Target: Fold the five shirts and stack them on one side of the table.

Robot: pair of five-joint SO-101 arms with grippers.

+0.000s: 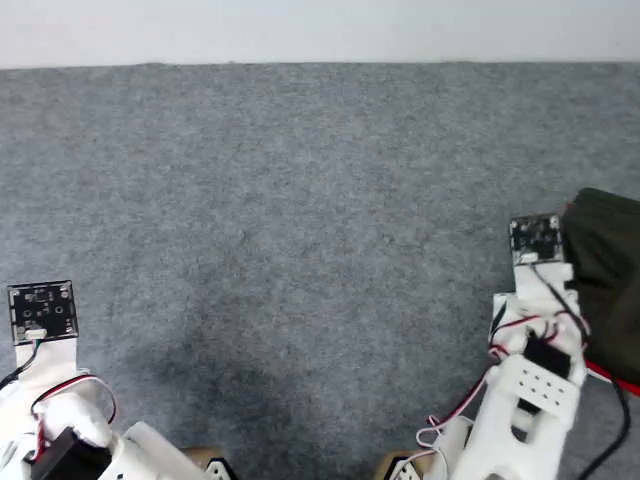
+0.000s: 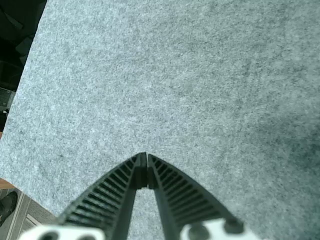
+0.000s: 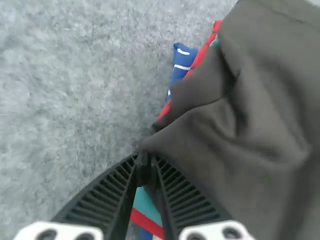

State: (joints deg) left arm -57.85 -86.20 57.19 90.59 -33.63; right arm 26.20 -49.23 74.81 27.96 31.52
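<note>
A dark olive shirt [image 1: 607, 262] lies at the table's right edge, on top of a pile. Blue [image 3: 179, 70], red [image 3: 202, 50] and teal [image 3: 145, 202] cloth peeks out from under the olive shirt [image 3: 250, 130]. My right gripper [image 3: 144, 161] is shut at the olive shirt's near corner, and the cloth runs to a point between its tips. The right arm [image 1: 530, 370] stands just left of the pile. My left gripper [image 2: 146, 159] is shut with nothing in it, hanging over bare felt at the table's front left, where the left arm [image 1: 45, 330] stands.
Grey felt [image 1: 300, 200] covers the table, and a pale wall [image 1: 320, 30] runs along the far edge. The table's edge [image 2: 10, 165] and dark floor beyond it lie close to the left gripper.
</note>
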